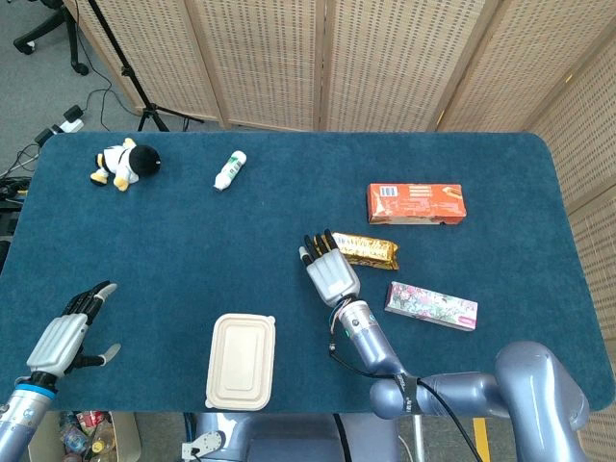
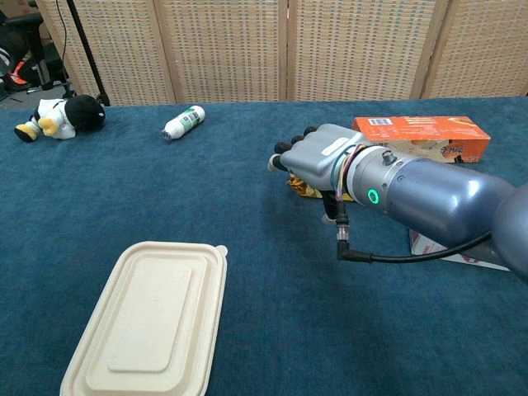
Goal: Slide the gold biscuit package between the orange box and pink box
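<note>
The gold biscuit package point(image 1: 371, 252) lies on the blue table between the orange box point(image 1: 416, 203) behind it and the pink box point(image 1: 430, 305) in front, a little to their left. My right hand point(image 1: 327, 271) is over the package's left end with its fingers stretched out, holding nothing. In the chest view that hand point(image 2: 313, 157) hides most of the gold package point(image 2: 299, 187), and whether it touches it is unclear. The orange box point(image 2: 421, 132) shows behind the arm. My left hand point(image 1: 65, 337) hovers open at the table's near left corner.
A white lidded container point(image 1: 242, 361) sits at the front centre, seen also as the container point(image 2: 148, 318) in the chest view. A small bottle point(image 1: 230, 171) and a penguin plush point(image 1: 125, 164) lie at the far left. The table edge point(image 1: 568, 241) runs along the right.
</note>
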`<state>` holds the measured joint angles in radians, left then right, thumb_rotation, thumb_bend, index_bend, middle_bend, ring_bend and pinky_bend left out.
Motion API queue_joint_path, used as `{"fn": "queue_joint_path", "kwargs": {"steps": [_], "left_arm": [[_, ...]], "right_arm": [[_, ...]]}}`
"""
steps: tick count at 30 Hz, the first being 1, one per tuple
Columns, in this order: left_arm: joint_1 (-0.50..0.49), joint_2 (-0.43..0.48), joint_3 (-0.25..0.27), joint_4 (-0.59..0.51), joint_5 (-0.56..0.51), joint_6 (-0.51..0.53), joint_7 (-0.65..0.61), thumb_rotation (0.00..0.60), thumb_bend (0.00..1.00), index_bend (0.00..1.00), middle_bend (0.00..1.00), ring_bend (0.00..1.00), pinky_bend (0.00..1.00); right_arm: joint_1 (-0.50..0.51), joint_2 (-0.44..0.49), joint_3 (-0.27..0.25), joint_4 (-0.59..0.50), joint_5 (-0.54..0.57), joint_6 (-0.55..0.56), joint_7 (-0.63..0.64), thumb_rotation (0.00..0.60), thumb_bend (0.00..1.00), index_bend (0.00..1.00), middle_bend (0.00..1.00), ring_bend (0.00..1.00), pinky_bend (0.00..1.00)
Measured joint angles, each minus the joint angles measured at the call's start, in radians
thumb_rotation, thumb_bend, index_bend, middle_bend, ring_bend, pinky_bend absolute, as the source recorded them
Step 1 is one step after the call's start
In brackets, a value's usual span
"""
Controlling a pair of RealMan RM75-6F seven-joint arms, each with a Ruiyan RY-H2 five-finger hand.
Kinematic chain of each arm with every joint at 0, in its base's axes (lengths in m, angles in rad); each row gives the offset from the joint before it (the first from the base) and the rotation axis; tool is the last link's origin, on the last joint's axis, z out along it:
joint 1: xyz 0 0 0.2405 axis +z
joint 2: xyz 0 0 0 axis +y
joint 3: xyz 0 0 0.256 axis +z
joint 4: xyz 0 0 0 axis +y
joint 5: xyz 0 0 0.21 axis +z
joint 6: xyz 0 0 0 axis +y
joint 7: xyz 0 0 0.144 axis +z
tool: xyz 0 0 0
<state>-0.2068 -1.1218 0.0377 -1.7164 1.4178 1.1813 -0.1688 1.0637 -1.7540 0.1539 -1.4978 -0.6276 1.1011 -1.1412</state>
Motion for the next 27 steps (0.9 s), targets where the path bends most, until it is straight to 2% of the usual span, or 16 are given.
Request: {"fn": "queue_joint_path", "kwargs": {"steps": [12,15,27], "left_arm": [[0.001,0.003,-0.003,-0.004,-0.004,0.001,-0.003,0.6,0.29,0.0,0.0,0.0,0.0],[0.001,0.005,-0.003,-0.006,-0.002,0.004,-0.006,0.6,0.29,0.0,0.0,0.0,0.0],[0.001,0.009,0.0,-0.011,0.001,0.001,-0.007,0.6,0.29,0.0,0.0,0.0,0.0]], "right_arm": [[0.032,-0.025,-0.012,0.028,0.006,-0.01,-0.038,0.6,0.26,0.12,0.0,0.0,0.0],[0.038,-0.033,-0.018,0.039,0.01,-0.015,-0.048,0.6,0.3,0.12,0.0,0.0,0.0],[0.089,-0.061,-0.019,0.108,0.051,-0.073,-0.094,0.6,0.31,0.14,0.0,0.0,0.0]]}}
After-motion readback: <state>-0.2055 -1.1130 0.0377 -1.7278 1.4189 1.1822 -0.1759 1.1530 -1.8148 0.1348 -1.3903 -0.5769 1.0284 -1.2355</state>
